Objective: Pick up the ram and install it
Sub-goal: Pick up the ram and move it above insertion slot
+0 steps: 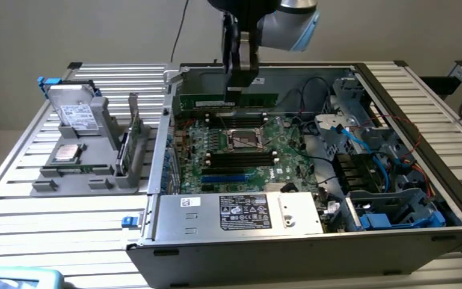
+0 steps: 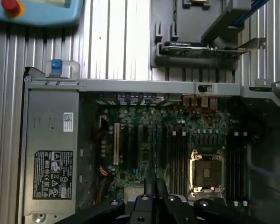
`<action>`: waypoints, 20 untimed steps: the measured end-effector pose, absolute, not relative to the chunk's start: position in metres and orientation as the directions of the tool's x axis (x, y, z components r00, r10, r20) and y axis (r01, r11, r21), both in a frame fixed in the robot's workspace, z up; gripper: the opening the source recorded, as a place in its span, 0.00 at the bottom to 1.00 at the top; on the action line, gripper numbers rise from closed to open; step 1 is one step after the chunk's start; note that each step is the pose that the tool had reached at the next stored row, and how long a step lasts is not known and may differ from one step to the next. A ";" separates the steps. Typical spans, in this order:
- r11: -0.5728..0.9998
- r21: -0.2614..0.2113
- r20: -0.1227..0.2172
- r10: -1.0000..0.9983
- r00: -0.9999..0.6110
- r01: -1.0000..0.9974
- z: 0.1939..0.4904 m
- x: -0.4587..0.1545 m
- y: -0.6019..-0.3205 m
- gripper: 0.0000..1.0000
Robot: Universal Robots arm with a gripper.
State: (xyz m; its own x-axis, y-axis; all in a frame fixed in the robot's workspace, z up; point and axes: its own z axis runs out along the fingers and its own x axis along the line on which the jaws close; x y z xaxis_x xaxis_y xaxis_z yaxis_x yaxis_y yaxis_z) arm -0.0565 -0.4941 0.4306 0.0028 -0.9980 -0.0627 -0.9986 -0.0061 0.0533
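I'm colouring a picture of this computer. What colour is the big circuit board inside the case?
Green. The circuit board shows best in the wrist view.

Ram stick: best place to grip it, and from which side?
Grip the ram at the middle of its long upper edge, coming from straight above, with the fingers pressing its two flat faces. It is a thin, long board standing on edge and level, so a centre hold should balance it and leave the lower edge free. The gripper holds it about that way.
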 end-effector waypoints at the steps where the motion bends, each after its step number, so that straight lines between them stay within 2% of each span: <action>1: -0.006 0.053 -0.064 -0.998 0.003 -0.999 0.431 -0.052 -0.494 0.13; 8: -0.006 0.054 -0.068 -0.998 0.003 -0.999 0.424 -0.020 -0.489 0.13; 20: -0.006 0.055 -0.068 -0.998 0.003 -0.998 0.402 0.002 -0.455 0.13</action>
State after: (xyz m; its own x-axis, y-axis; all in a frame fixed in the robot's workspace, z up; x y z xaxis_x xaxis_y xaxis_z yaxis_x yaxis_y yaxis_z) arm 0.0024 -0.4547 0.4020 0.0026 -0.9977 -0.0680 -0.9985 -0.0064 0.0548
